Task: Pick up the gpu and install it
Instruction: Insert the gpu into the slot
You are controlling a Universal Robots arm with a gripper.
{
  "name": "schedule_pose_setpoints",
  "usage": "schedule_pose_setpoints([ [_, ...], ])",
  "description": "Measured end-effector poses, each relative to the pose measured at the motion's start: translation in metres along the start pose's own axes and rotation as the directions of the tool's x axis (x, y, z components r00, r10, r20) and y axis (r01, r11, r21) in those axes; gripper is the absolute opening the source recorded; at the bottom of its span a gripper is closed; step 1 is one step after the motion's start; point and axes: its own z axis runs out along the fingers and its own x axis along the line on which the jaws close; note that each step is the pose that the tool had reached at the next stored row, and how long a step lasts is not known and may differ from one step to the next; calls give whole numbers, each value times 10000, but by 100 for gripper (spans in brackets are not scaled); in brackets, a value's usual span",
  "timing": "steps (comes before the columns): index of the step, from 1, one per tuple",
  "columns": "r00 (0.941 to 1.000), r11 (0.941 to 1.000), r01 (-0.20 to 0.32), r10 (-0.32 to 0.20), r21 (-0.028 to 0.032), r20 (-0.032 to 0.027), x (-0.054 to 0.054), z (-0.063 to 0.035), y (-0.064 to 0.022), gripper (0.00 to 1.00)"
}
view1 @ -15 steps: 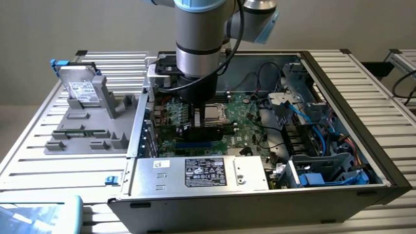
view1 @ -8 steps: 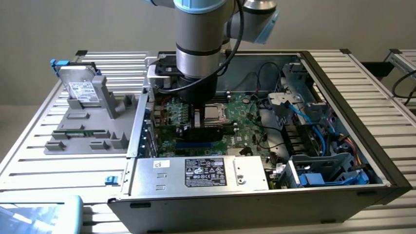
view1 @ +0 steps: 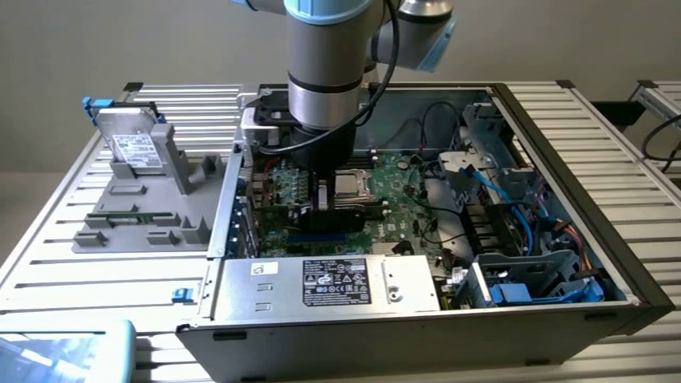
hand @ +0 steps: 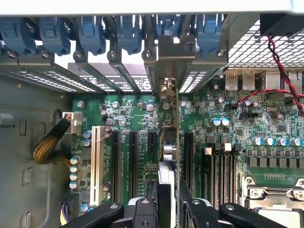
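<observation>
My gripper (hand: 173,192) is closed part-way on the gpu (hand: 176,114), which I see edge-on as a thin line. It stands upright over the motherboard (hand: 133,118) slots, its bracket at the case (view1: 583,195) rear wall. In the exterior view the card is a dark shape under my gripper, and the power supply label (view1: 335,281) is too small to read

1. The gpu (hand: 176,123) is a thin card, seen edge-on and standing upright, pinched in my gripper (hand: 174,202).
2. It's over the motherboard (hand: 137,114), among the black expansion slots (hand: 134,161), with its silver bracket (hand: 172,54) at the far end.
</observation>
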Motion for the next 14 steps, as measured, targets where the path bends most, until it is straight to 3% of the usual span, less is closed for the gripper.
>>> schedule_pose_setpoints([
  [14,10000,10000,1,-1,-9,-7,1,9,6,28],
])
